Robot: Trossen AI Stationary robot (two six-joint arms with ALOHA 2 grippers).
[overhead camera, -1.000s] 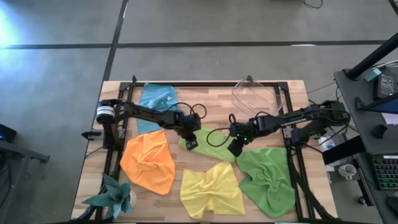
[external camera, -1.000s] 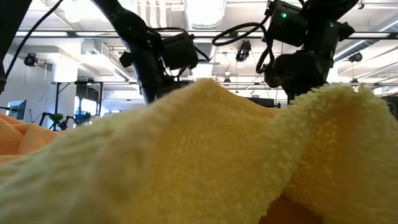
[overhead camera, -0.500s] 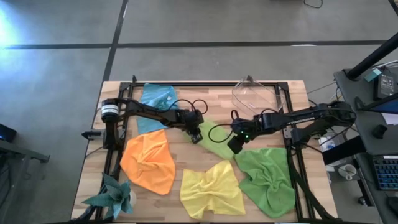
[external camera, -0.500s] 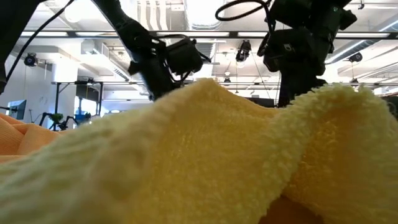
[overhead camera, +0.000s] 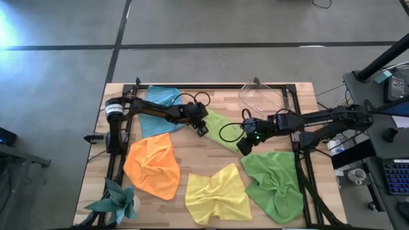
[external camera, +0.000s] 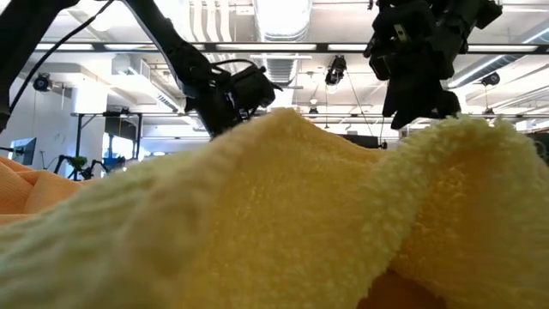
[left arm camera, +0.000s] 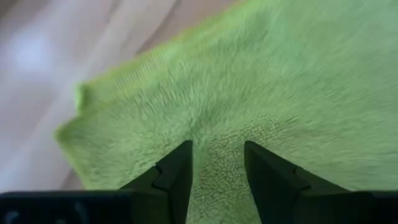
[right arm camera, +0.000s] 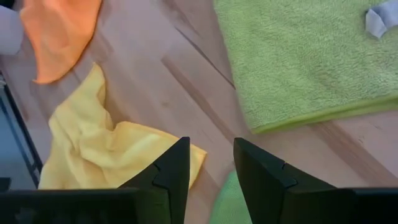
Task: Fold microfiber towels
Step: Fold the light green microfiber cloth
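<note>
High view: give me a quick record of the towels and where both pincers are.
lime green towel: spread near mid-table, between both pincers
left pincer: at its far-left end
right pincer: at its near-right end
blue towel: far left, mostly spread out
orange towel: near left, unfolded
yellow towel: near centre, crumpled
darker green towel: near right, crumpled

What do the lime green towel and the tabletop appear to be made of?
Lime green towel: soft, matte microfiber-like cloth, judging by its short fuzzy pile and stitched edge. Tabletop: wood planks, probably smooth-finished, given the visible grain and board seams.
</note>
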